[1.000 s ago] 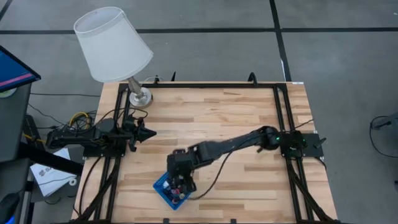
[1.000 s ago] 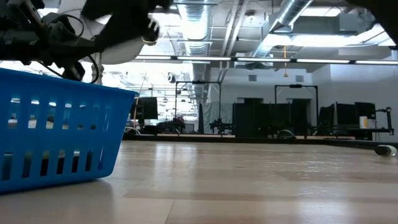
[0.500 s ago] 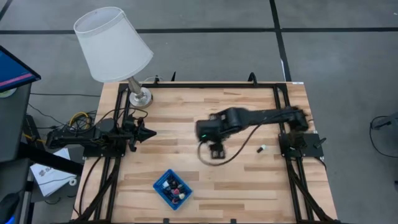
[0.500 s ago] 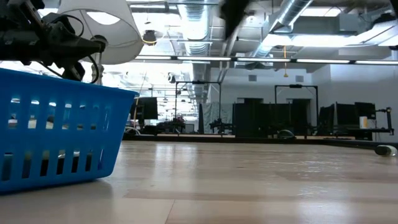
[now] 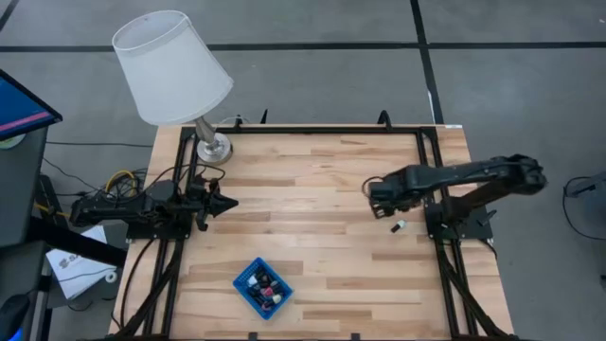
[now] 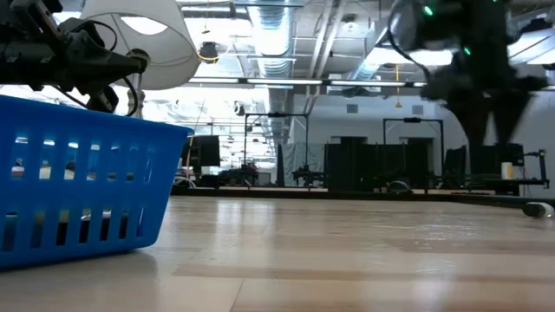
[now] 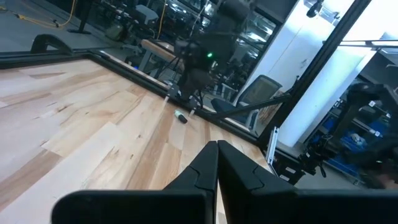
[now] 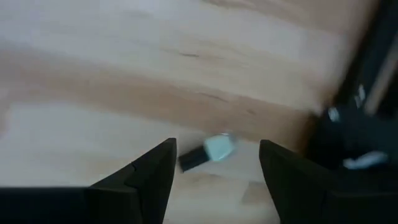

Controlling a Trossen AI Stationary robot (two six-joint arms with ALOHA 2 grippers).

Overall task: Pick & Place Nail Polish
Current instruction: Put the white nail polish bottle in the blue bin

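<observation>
The right gripper hangs over the right part of the wooden worktop, its arm folded back toward its base at the right edge. In the right wrist view its jaws are spread wide and hold nothing; between the two dark fingers, down on the wood, lies one nail polish bottle on its side, pale body and dark cap, not touched by either finger. From above, this same bottle lies near the right rail of the black frame, just below and to the right of the gripper. The left wrist view also catches it as a small thing far across the boards, and the low view shows it at the far right edge.

The blue tray sits near the front edge of the worktop, left of centre, well apart from the right gripper. Inside it stand several nail polish bottles with dark caps; red and pink show among them, but the count cannot be told.

The left gripper waits at the left side of the worktop, jaws pressed together and empty.

A white lamp stands at the back left corner. No writing or label can be read anywhere.
</observation>
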